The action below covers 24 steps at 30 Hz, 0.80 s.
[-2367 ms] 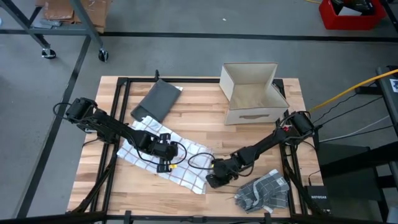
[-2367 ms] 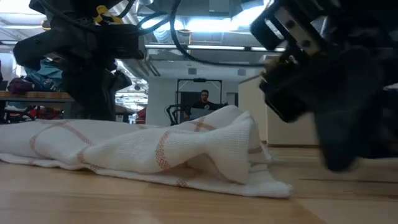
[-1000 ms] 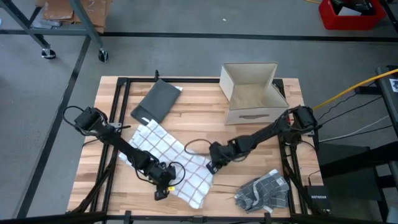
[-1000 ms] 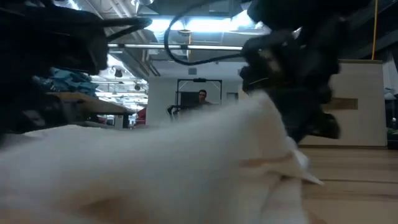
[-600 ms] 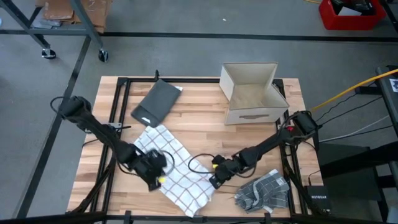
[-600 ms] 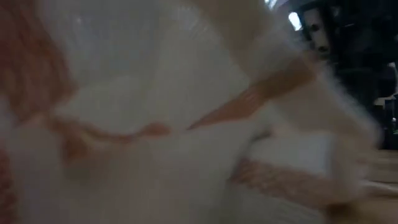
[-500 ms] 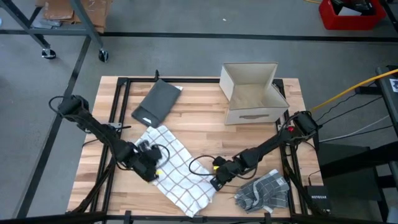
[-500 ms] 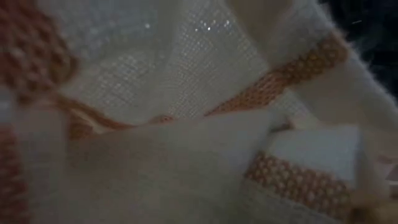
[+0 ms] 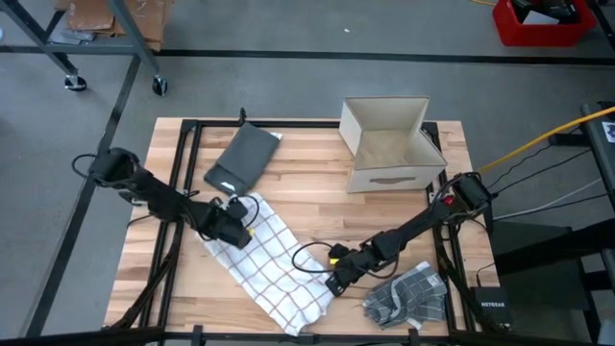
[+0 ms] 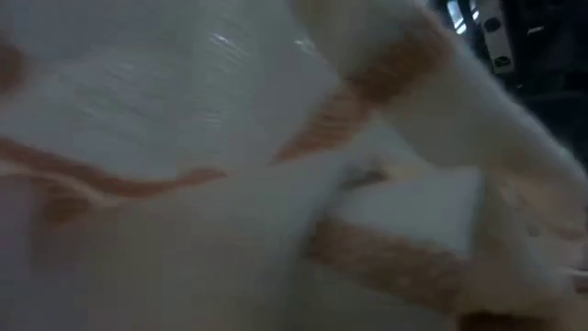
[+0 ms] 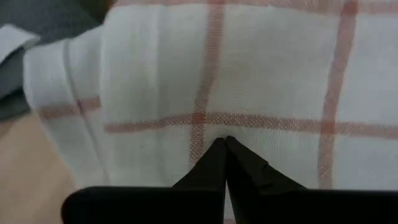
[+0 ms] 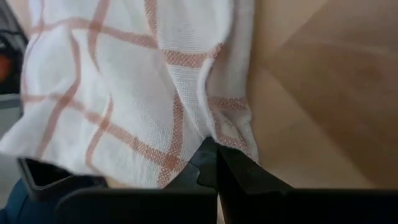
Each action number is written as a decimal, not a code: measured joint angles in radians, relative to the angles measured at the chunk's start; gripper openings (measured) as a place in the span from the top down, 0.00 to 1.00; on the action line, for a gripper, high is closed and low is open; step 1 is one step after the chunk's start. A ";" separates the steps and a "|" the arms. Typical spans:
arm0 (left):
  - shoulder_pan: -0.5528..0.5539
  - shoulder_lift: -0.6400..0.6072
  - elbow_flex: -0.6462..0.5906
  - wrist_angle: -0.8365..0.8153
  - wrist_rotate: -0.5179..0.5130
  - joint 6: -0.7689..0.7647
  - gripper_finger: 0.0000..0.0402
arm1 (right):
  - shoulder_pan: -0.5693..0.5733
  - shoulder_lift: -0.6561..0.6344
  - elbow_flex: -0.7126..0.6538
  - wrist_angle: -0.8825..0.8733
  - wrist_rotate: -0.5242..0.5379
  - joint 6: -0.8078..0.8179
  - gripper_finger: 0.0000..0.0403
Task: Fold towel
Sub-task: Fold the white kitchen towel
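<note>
On the table point(image 9: 307, 183), the towel point(image 9: 274, 269) lies toward the front between my two arms: my left gripper point(image 9: 233, 227) on its rear left corner, my right gripper point(image 9: 335, 282) at its right edge. Behind the towel lies a folded cloth point(image 9: 240, 159), and to that cloth's right stands a box point(image 9: 389, 144). Another crumpled cloth point(image 9: 408, 293) sits just right of my right gripper.

three towels point(image 9: 274, 264), one box point(image 9: 389, 144), two arms point(image 9: 159, 200)
</note>
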 joint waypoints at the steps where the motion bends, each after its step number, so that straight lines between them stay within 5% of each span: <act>1: 0.026 -0.001 -0.015 0.041 0.000 0.017 1.00 | 0.000 0.001 -0.001 0.016 -0.009 -0.002 1.00; 15: 0.325 0.064 -0.040 0.666 0.019 0.375 1.00 | 0.000 0.004 -0.003 0.079 -0.087 -0.003 1.00; 24: 0.374 0.129 -0.038 0.740 0.163 0.294 1.00 | 0.000 0.003 -0.001 0.089 -0.023 -0.064 1.00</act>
